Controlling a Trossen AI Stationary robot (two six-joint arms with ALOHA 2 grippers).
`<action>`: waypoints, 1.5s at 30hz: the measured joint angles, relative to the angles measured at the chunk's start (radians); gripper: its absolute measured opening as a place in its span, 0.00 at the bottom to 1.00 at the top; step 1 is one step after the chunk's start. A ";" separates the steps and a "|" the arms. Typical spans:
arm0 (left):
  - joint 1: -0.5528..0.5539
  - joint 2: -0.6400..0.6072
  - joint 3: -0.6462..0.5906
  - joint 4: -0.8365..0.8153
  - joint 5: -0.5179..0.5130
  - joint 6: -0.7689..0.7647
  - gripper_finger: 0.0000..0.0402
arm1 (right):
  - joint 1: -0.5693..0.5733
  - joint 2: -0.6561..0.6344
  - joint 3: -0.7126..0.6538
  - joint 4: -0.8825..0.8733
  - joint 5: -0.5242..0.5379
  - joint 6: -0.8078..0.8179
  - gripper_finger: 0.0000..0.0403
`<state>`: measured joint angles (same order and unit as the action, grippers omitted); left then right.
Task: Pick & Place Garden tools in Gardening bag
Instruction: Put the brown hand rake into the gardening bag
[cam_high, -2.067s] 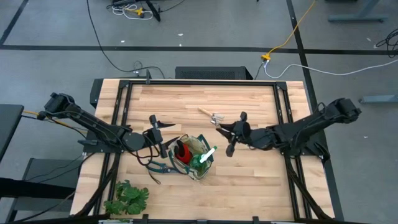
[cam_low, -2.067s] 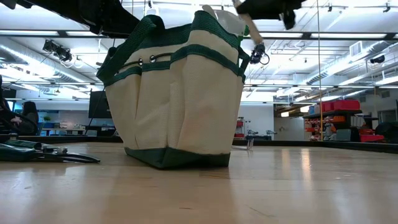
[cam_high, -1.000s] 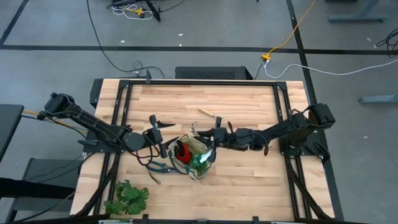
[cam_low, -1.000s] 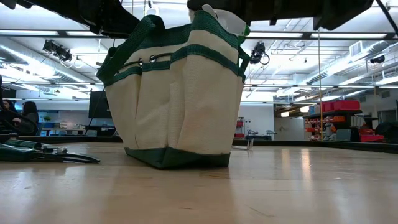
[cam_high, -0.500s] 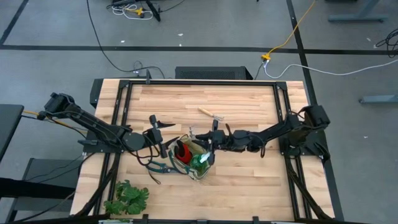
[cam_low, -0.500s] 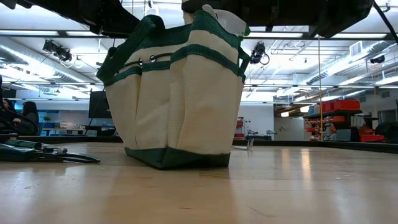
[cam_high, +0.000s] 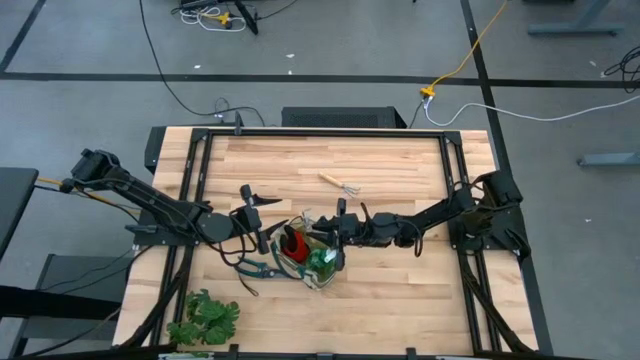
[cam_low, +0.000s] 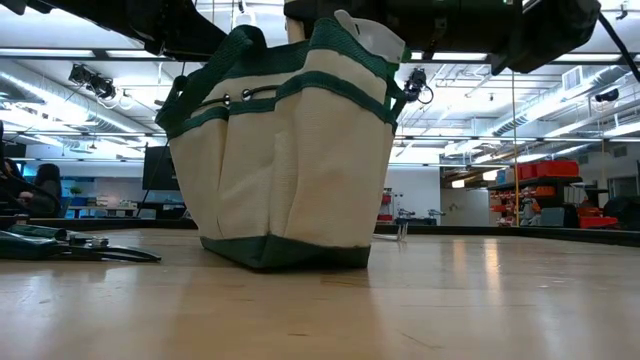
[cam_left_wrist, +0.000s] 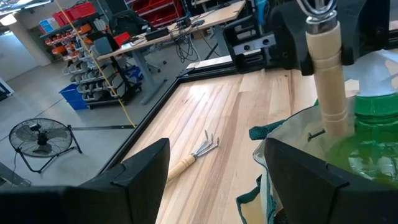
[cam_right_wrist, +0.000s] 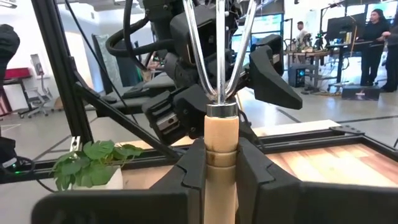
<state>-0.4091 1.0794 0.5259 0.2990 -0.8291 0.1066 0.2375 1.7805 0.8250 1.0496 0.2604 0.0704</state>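
Note:
The beige gardening bag (cam_high: 312, 258) with green trim stands on the table's near middle; it shows large in the low view (cam_low: 290, 150). A red glove (cam_high: 296, 243) and the green spray bottle (cam_high: 322, 262) stick out of it. My right gripper (cam_high: 324, 232) hovers over the bag's mouth, shut on a wooden-handled rake (cam_left_wrist: 328, 81). My left gripper (cam_high: 258, 218) stands open just left of the bag. A second rake (cam_high: 340, 183) lies flat on the far table. The pruning shears (cam_high: 255, 268) lie left of the bag. My right gripper pinches the rake's wooden handle (cam_right_wrist: 221, 134) between its two fingers (cam_right_wrist: 189, 171), just below the metal ferrule. The fingers come in level from the table's right and lie across the handle. The rake stands upright, tines (cam_right_wrist: 217, 43) up, its handle end (cam_left_wrist: 336, 127) down in the bag's mouth.
A leafy plant (cam_high: 205, 320) stands at the near left corner. A black frame (cam_high: 320, 135) runs around the table. Bare wood lies right of the bag and along the far side.
My right gripper has carried the rake toward the table's left, over the bag, and sunk a little. The rake stays upright in the hold, its handle end now lower in the bag's mouth.

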 joint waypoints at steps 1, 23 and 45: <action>0.000 0.000 0.000 0.001 0.000 0.000 0.67 | 0.000 0.000 0.000 0.001 0.000 0.000 0.10; 0.000 0.000 0.000 0.000 0.000 0.000 0.67 | 0.000 0.000 0.000 0.006 -0.018 -0.002 0.17; 0.000 0.000 0.000 0.000 0.000 0.000 0.67 | 0.000 -0.002 0.000 0.012 -0.018 -0.002 0.24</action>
<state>-0.4091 1.0794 0.5261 0.2993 -0.8291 0.1067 0.2379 1.7790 0.8249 1.0615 0.2420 0.0689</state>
